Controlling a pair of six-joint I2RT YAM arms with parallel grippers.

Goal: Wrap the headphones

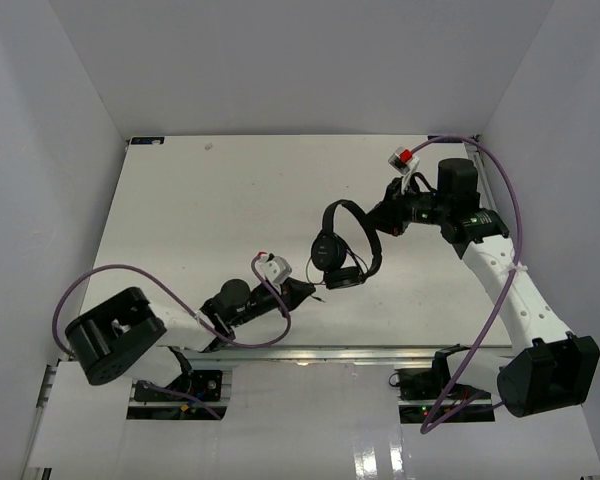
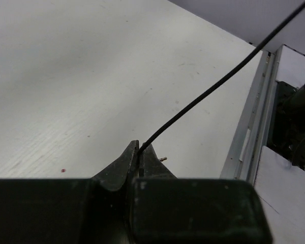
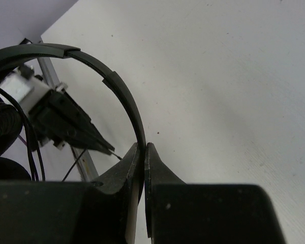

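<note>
The black headphones (image 1: 345,245) are right of centre, with the thin headband (image 3: 117,86) arched up and both round earcups (image 1: 327,250) close together. The thin cable (image 2: 218,84) runs in a slack curve to the left gripper.

top external: high above the white table (image 1: 180,220), set back behind its near edge, tilted down to take in all of it; far off.
left wrist: right behind the left gripper (image 2: 141,155), low, facing forward along it over bare tabletop to the railed edge (image 2: 246,127); very close.
right wrist: right behind the right gripper (image 3: 144,152), facing forward along it; very close.
shared: top and right wrist both show the headphones (image 3: 123,96) and left gripper.
</note>
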